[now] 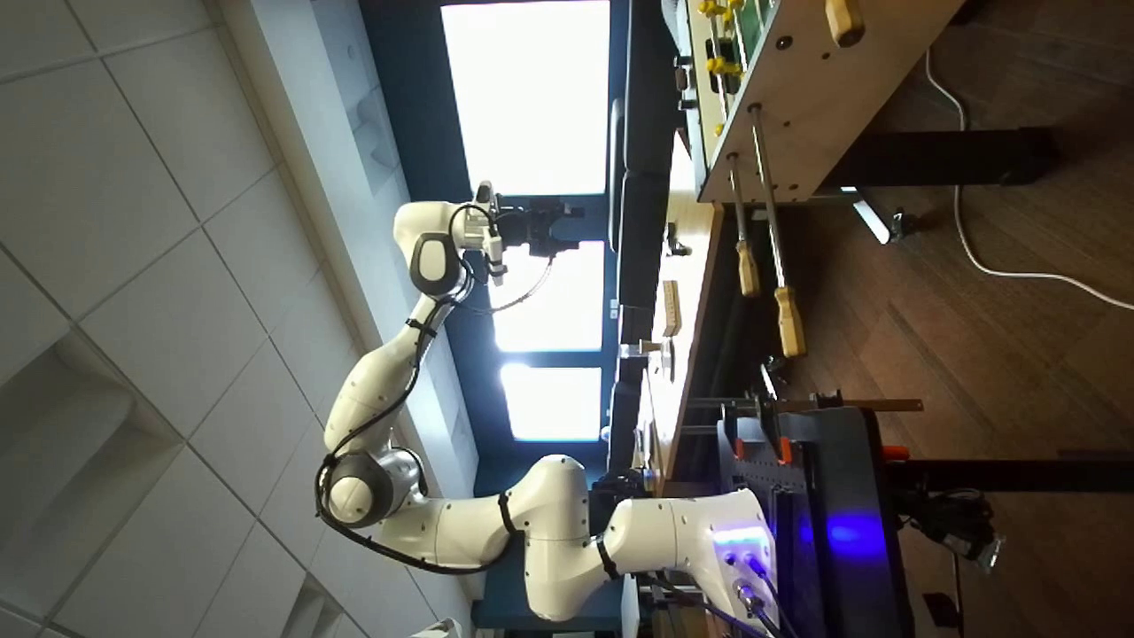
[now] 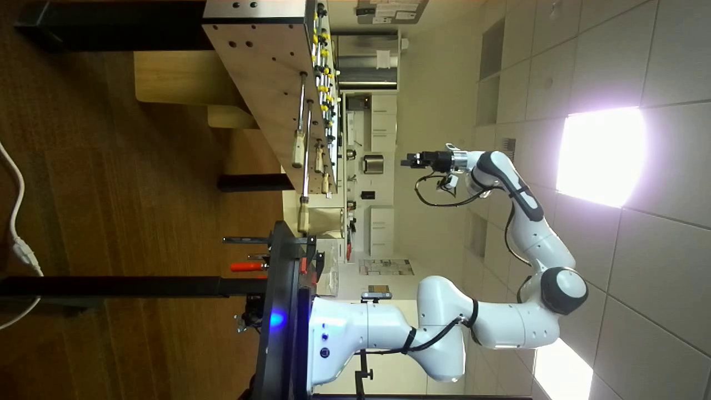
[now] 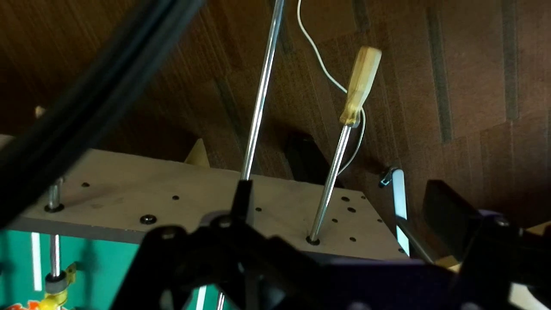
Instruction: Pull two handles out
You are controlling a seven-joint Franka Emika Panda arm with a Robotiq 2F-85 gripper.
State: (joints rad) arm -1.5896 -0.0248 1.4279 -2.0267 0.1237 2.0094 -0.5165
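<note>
The handles are pale wooden grips on metal rods of a wooden foosball table. In an exterior view, two rods stick far out, ending in a handle (image 1: 789,321) and another handle (image 1: 747,268). Two far-out handles (image 2: 299,149) (image 2: 304,215) show in an exterior view. My gripper (image 1: 574,229) is open and empty, well above the handles, and also shows in an exterior view (image 2: 408,161). In the wrist view, one handle (image 3: 360,86) lies beyond the wide gap of the gripper (image 3: 343,189). Another rod (image 3: 260,99) runs past the top edge, its handle out of view.
The foosball table's side panel (image 1: 850,89) faces the arm's stand (image 2: 278,289), which carries clamps with orange-red parts (image 2: 247,267). More handles (image 2: 319,159) (image 1: 844,22) sit along the panel. A white cable (image 1: 983,266) lies on the floor. Both exterior views are turned sideways.
</note>
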